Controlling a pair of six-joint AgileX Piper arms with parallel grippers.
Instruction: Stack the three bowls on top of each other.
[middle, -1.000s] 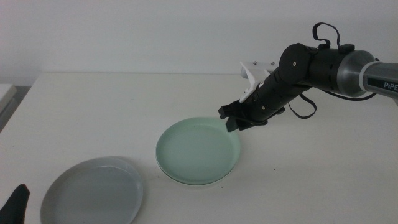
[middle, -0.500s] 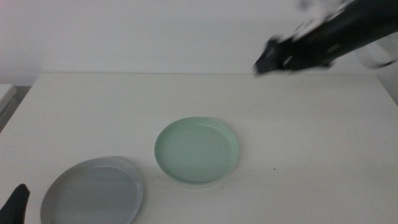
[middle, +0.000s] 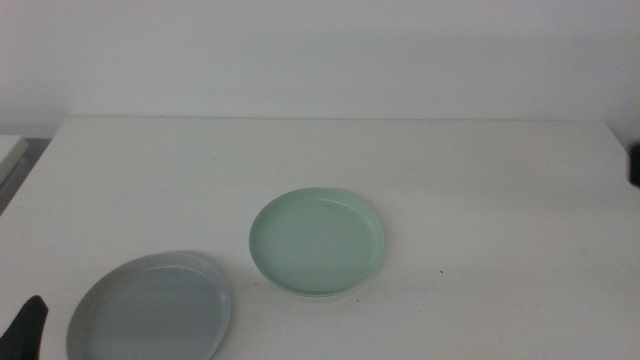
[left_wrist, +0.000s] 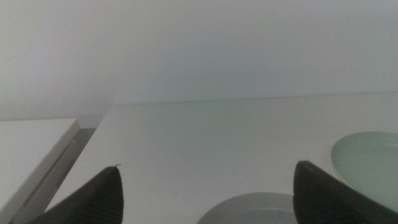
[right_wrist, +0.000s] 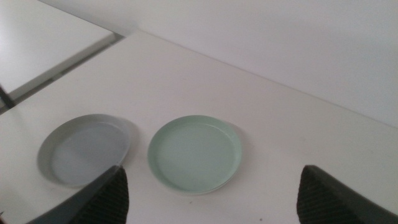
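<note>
Middle view first: a second ago the right arm was hanging over the far rim of the mint green bowl (middle: 317, 241), and now it's pulled clear out of frame, with only a dark sliver left at the right edge. So that placement looks done. There's a paler rim peeking out under the mint one, which I'd guess is the white bowl underneath, meaning two of three are stacked. The grey-blue bowl (middle: 150, 308) sits apart near the front left corner of the surface (middle: 480, 200), not stacked yet.

The right gripper (right_wrist: 211, 190) is spread wide with nothing held, way up high; the mint bowl sits below and between its fingers (right_wrist: 102, 196), the grey-blue one mostly off past the left-hand finger. The left gripper (left_wrist: 208, 196) is also wide open and empty, parked low, with the grey-blue bowl just ahead between its fingers and the mint one off past the right-hand finger.

What the middle view misses: it barely shows the left gripper, just a dark tip at the bottom-left corner. The right wrist view gives the cleanest look at both bowls together.
</note>
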